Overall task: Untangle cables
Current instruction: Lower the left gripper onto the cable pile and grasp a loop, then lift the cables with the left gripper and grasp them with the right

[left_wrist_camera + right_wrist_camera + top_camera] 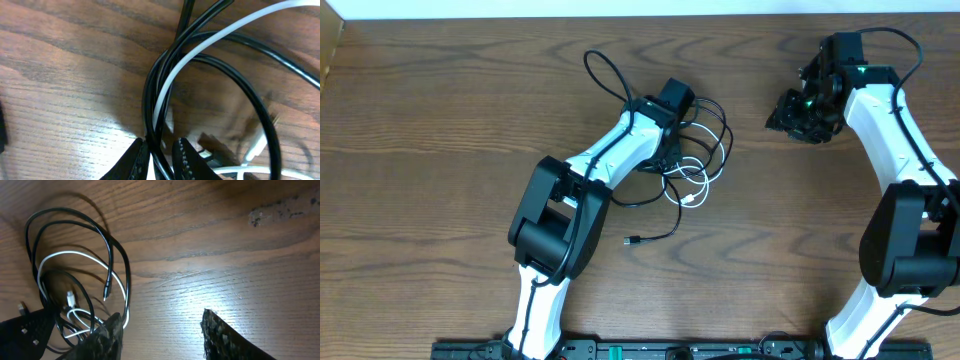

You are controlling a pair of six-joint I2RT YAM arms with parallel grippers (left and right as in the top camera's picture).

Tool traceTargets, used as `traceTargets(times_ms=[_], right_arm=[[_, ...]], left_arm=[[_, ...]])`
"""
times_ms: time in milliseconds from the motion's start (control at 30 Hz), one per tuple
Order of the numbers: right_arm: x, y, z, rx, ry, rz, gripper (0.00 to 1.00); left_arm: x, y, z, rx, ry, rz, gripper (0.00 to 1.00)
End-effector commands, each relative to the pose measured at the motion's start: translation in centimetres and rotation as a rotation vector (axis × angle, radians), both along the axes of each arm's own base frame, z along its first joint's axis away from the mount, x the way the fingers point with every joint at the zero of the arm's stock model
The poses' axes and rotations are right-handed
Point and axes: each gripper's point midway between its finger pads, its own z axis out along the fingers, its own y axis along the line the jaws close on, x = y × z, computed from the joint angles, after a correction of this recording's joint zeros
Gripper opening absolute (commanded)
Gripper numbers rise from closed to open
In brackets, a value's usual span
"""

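The black cable (618, 75) and white cable (704, 180) lie tangled in loops at the table's centre. My left gripper (670, 125) is down in the tangle. In the left wrist view its jaws (160, 155) are closing on a strand of the black cable (260, 105), and the white cable (200, 48) runs right beside that strand. My right gripper (790, 115) hovers to the right of the tangle, apart from it. In the right wrist view it (162, 327) is open and empty, with the black cable (120, 265) and white cable (75, 255) at its left.
A black plug end (633, 241) lies loose on the wood in front of the tangle. The left arm's white links (610, 155) stretch from the front edge to the tangle. The right arm (890, 130) stands along the right side.
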Motion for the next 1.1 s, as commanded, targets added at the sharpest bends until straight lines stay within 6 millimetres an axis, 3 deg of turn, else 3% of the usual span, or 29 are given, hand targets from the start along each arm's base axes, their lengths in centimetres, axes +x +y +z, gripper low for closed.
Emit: traceTargets(times_ms=[0,67,133,200,400,500,633,733,800,833,900,1067], right_arm=[[0.0,-0.2,-0.4,-0.009,0.006,0.011,0.47],[0.0,-0.2,-0.4,-0.008,0.003,0.01,0.47],[0.2,0.0,-0.3,0.002,-0.011,0.029,0.38],[0.7,2.0,1.0,0.098,-0.085,0.148,0.34],[1.6,6.4,5.3,0.325,-0.241,0.286,0.41],[1.2,8.8,6.5,0.42,-0.255,0.331,0.42],[1.1,12.0,9.6,0.61,-0.316,0.402,0.41],[1.7,12.5,11.0,0.672,-0.351,0.404,0.44],[2.0,12.6,11.3,0.673,-0.37,0.407,0.5],[2.0,12.7,11.4,0.673,-0.375,0.411,0.6],[1.9,13.1,11.3,0.671,-0.377,0.426,0.68],[0.7,15.8,10.7,0.642,-0.369,0.499,0.72]], left_arm=[[-0.9,0.9,-1.7,0.032,0.042,0.008,0.08],[-0.4,0.9,-1.4,0.043,0.02,-0.03,0.08],[0.2,0.6,-0.4,0.034,-0.012,-0.076,0.07],[0.9,0.4,1.8,0.015,-0.059,-0.106,0.07],[1.9,-0.4,12.8,-0.101,-0.284,-0.146,0.07],[1.9,-0.8,16.1,-0.159,-0.355,-0.152,0.08],[2.0,-0.9,16.7,-0.173,-0.374,-0.153,0.08],[2.4,-0.6,16.8,-0.167,-0.385,-0.143,0.08],[2.6,-0.2,16.9,-0.165,-0.388,-0.132,0.07],[2.8,0.1,16.8,-0.163,-0.388,-0.125,0.07],[2.9,0.3,16.8,-0.163,-0.388,-0.121,0.07],[2.9,0.2,16.8,-0.165,-0.388,-0.122,0.07]])
